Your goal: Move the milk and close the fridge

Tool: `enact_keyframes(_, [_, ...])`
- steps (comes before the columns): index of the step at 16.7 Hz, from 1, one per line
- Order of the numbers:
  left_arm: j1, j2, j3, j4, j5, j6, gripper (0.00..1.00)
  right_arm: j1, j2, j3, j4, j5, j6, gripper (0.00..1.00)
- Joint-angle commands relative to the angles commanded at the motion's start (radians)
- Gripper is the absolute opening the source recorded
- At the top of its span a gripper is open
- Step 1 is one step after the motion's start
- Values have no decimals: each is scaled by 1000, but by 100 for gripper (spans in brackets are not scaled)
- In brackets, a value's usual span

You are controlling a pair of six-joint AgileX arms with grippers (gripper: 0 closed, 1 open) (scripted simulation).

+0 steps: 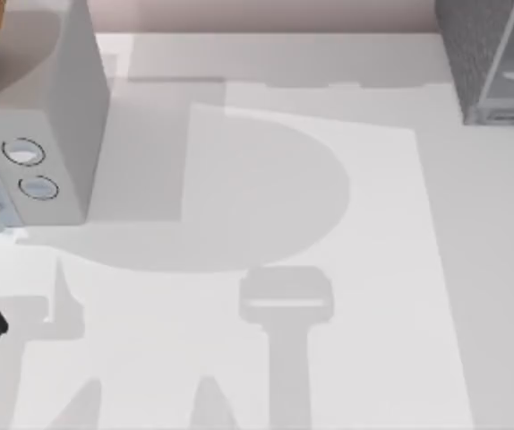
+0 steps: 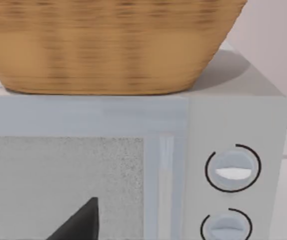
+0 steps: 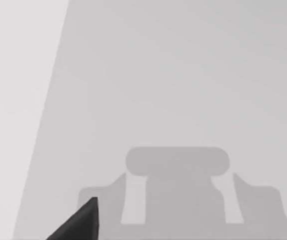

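The speckled dark-grey fridge is sitting at the smooth white table's far right corner; whether either tool is clenched, I cannot tell.

Basket woven wicker; fridge speckled; table matt.

The fridge and basket are cut by edges.

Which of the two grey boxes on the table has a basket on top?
The smooth light-grey box with two round dials at the table's left; the woven basket sits on it. The dark speckled fridge at far right carries nothing.
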Motion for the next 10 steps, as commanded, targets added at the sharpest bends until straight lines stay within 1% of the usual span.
enact_keyframes(2, [0,0,0,0,0,0,100,-76,80,34,3,-43,-84,100])
enact_keyframes(5, [0,0,0,0,0,0,100,-242,258,104,7,-134,-269,100])
enact_keyframes(10, [0,0,0,0,0,0,100,-618,670,249,6,-331,-685,100])
